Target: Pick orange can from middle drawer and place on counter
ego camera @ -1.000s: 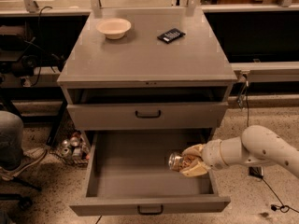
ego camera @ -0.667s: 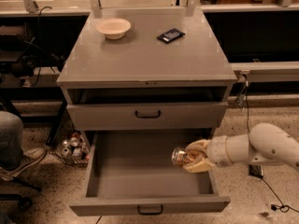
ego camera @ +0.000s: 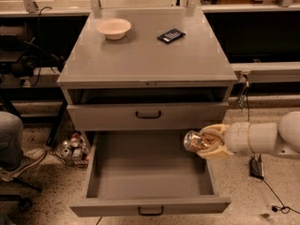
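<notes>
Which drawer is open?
The middle drawer, pulled out low; the drawer above it is shut. The gripper holds the orange can over its right wall.

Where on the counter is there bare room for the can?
The counter is bare across its front half, from the lip back to the bowl and the black object; its rear is crowded by those two. The gripper, shut on the orange can, is over the middle drawer by its right wall.

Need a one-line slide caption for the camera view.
Gripper shut on the orange can at the right side of the open middle drawer; counter holds a bowl and a black object.
</notes>
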You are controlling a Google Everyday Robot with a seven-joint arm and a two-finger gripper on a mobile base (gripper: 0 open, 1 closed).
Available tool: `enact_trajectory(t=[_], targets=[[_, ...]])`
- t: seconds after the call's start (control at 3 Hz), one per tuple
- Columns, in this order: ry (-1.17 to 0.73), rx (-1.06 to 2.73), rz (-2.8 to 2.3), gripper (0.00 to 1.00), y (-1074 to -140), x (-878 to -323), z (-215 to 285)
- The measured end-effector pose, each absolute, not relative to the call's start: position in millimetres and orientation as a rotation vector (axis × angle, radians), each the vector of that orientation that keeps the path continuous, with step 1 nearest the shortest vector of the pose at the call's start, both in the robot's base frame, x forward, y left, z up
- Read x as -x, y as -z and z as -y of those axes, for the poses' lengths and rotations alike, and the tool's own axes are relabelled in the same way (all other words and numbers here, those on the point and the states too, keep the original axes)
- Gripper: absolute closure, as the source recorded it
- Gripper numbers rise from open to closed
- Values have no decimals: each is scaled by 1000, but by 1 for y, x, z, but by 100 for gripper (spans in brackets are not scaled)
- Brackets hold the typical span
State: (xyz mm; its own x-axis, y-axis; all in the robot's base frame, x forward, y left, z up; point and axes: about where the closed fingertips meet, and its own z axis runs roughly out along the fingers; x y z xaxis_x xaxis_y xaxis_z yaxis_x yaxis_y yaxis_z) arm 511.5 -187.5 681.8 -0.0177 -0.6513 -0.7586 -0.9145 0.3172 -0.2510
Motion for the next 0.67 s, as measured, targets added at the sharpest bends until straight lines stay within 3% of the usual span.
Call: enact_trajectory(t=[0.67], targets=[[-267, 1420, -1592, 100, -779, -536, 202]])
